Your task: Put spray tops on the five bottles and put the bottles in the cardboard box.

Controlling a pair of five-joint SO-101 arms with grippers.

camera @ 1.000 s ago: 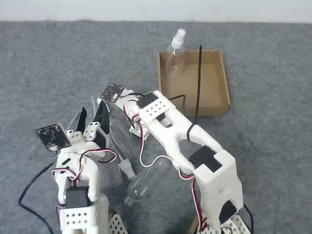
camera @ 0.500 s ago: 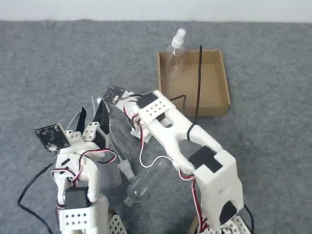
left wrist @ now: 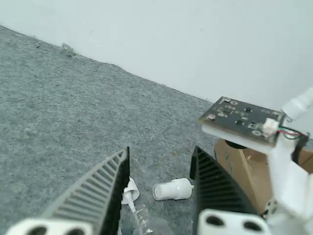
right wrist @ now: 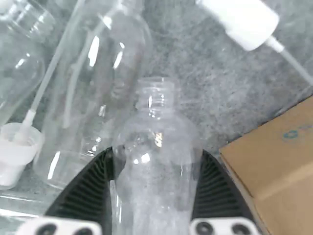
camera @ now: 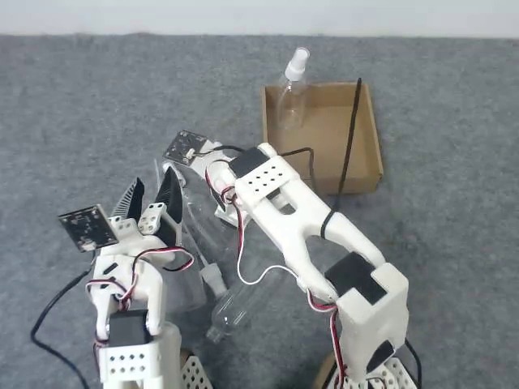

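Note:
A capless clear bottle (right wrist: 155, 122) sits between the fingers of my right gripper (right wrist: 156, 153), which is shut on it just off the grey carpet. Beside it lie more clear bottles (right wrist: 93, 73) and two loose spray tops (right wrist: 242, 17). In the high view my right arm (camera: 263, 182) covers this spot. My left gripper (camera: 154, 180) stands open to its left; between its fingers in the left wrist view lie a loose spray top (left wrist: 173, 189) and another top (left wrist: 129, 192). A capped bottle (camera: 290, 93) stands in the cardboard box (camera: 357, 146).
Two more clear bottles lie near the arm bases, both capless (camera: 243, 300). A black cable (camera: 349, 138) crosses the box. Open grey carpet stretches to the left and far side, up to a white wall (left wrist: 195, 39).
My right arm has shifted a little, its wrist camera board moving left and away, and its black cable has swung right across the box. The left arm has kept still.

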